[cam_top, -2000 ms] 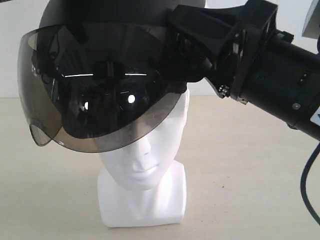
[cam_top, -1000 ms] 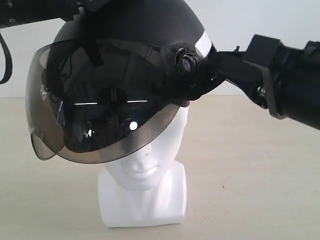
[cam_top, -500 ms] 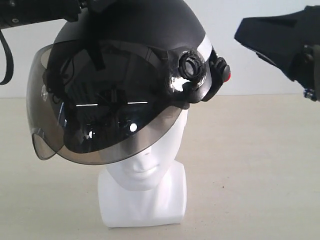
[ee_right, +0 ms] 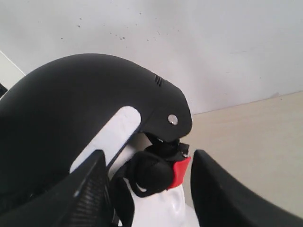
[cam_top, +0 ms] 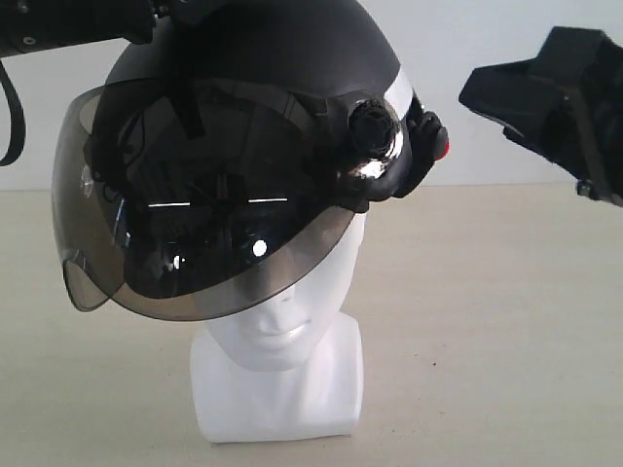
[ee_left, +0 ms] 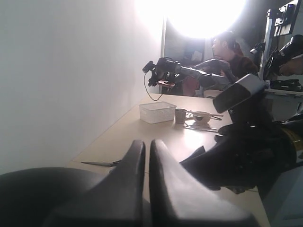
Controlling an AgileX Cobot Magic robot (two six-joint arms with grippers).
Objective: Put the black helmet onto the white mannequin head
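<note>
The black helmet [cam_top: 263, 58] sits over the top of the white mannequin head [cam_top: 282, 321]. Its smoky visor [cam_top: 195, 224] hangs in front of the eyes and nose. My left gripper [ee_left: 147, 144] lies shut along the helmet's crown, and nothing shows between its fingers. In the exterior view the left arm [cam_top: 78, 24] comes in at the top left. My right gripper [ee_right: 147, 158] is open and stands off the helmet's side; the strap pad and red buckle [ee_right: 177, 170] are seen past its fingers. From outside, the right gripper [cam_top: 487, 92] hangs to the right of the helmet.
The mannequin's block base [cam_top: 277, 404] stands on a beige table [cam_top: 506, 341]. Farther along the table, the left wrist view shows scissors [ee_left: 102, 164], a white basket [ee_left: 157, 112], a cup [ee_left: 180, 115] and a bowl [ee_left: 202, 116]. A person sits behind them.
My right gripper let go of the helmet's side and backed off to the right. The helmet dropped lower onto the head, and the left arm came in over its top.
</note>
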